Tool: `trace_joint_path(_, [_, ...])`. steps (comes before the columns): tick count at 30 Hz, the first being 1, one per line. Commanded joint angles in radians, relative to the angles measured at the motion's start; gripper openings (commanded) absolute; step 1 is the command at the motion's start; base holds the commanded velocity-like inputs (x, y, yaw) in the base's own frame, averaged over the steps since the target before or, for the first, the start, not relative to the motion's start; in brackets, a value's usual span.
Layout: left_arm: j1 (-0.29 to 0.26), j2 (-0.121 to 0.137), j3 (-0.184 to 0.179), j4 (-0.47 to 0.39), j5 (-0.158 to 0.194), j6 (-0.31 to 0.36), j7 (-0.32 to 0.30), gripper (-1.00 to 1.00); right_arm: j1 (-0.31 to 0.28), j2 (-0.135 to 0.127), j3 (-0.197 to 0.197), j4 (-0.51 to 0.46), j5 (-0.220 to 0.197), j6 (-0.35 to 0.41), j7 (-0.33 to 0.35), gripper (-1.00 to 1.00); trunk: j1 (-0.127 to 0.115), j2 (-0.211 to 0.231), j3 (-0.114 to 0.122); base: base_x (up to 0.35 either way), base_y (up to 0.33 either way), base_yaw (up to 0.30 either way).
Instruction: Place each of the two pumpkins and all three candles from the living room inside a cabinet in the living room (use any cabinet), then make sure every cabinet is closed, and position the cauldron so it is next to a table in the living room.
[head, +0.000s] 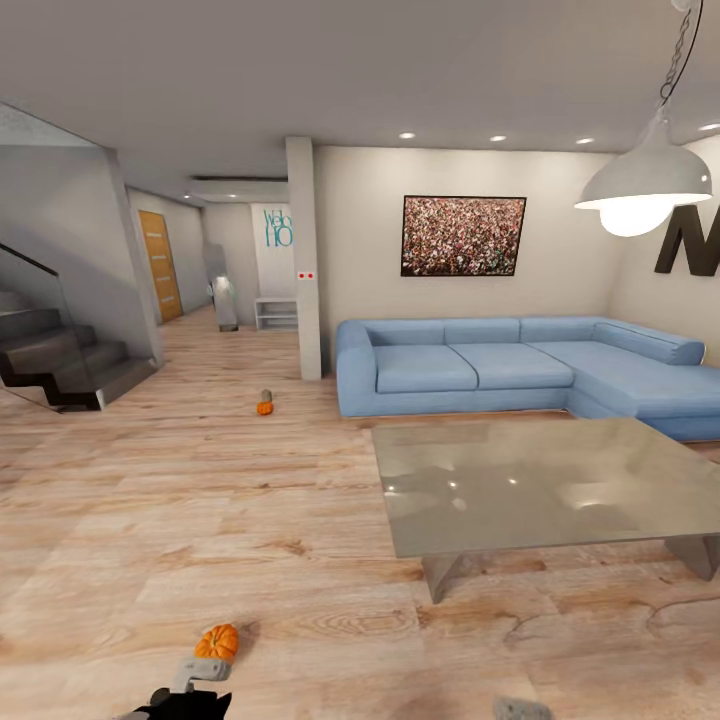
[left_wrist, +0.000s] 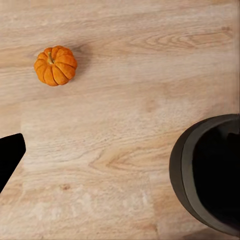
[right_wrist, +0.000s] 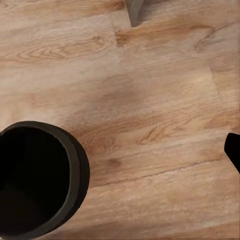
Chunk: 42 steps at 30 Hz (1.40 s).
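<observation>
A wood plank floor (head: 200, 500) runs across the whole living room, with a blue corner sofa (head: 520, 370) against the far wall at about 2 o'clock in the head view and a dark staircase (head: 60, 365) at 10 o'clock. In front of the sofa stands a low glass-topped surface (head: 550, 480), at roughly 3 o'clock, with nothing on it. A white pendant lamp (head: 645, 185) hangs at 1 o'clock, and a framed picture (head: 463, 235) is on the wall above the sofa. In the left wrist view my own round black base is in view, cut off by the frame edge; the same base appears in the right wrist view. One pumpkin (head: 217, 642) lies on the floor at 6 o'clock, just beyond the left gripper (head: 190, 700), apart from it; in the left wrist view it lies well apart from my base. A second pumpkin (head: 264, 407) lies far off at 12 o'clock near the pillar, with a small grey candle (head: 266, 394) touching or just behind it. Whether either gripper is released or clenched I cannot tell.
</observation>
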<state>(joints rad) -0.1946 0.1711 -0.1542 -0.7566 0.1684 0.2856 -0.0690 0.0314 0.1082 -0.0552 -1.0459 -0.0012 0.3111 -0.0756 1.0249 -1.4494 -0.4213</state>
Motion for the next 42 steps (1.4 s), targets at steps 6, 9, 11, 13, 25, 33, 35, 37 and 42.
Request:
trace_joint_path(6, [-0.015,-0.020,-0.003,0.021,-0.008,-0.003,0.005,1.00,-0.050,0.024,0.055,0.024,-0.003,0.067,-0.108,1.00,0.000,-0.001,-0.001,0.000,0.000,0.000])
trace_joint_path(9, [-0.034,-0.025,-0.002,0.058,-0.008,-0.005,0.005,1.00,-0.097,0.029,0.071,0.091,-0.004,0.075,-0.128,1.00,0.000,-0.001,-0.001,0.000,0.000,0.000])
trace_joint_path(11, [-0.050,-0.033,-0.001,0.088,-0.009,-0.010,0.005,1.00,-0.150,0.033,0.075,0.184,-0.005,0.075,-0.140,1.00,0.000,-0.001,-0.001,0.000,0.000,0.000])
trace_joint_path(13, [-0.064,-0.041,-0.002,0.130,-0.010,-0.034,0.005,1.00,-0.206,0.036,0.077,0.287,-0.006,0.071,-0.159,1.00,0.000,-0.001,-0.001,0.000,0.000,0.000])
trace_joint_path(25, [-0.118,-0.075,-0.004,0.294,-0.009,-0.119,-0.009,1.00,-0.336,0.054,0.080,0.556,-0.087,0.064,-0.204,1.00,0.000,-0.001,-0.001,0.000,0.000,0.000])
trace_joint_path(33, [-0.120,-0.076,-0.004,0.300,-0.008,-0.117,-0.031,1.00,-0.357,0.065,0.082,0.588,-0.093,0.043,-0.205,1.00,0.000,-0.001,-0.001,0.000,0.000,0.000])
trace_joint_path(35, [-0.120,-0.076,-0.004,0.301,-0.008,-0.119,-0.032,1.00,-0.361,0.066,0.083,0.590,-0.094,0.041,-0.205,1.00,0.000,-0.001,-0.001,0.000,0.000,0.000])
trace_joint_path(37, [-0.120,-0.075,-0.004,0.301,-0.007,-0.119,-0.041,1.00,-0.363,0.066,0.084,0.591,-0.094,0.040,-0.205,1.00,0.000,-0.001,-0.001,0.000,0.000,0.000])
trace_joint_path(42, [-0.120,-0.072,-0.001,0.300,-0.001,-0.118,-0.098,1.00,-0.365,0.066,0.084,0.592,-0.094,0.039,-0.205,1.00,0.000,-0.001,-0.001,0.000,0.000,0.000])
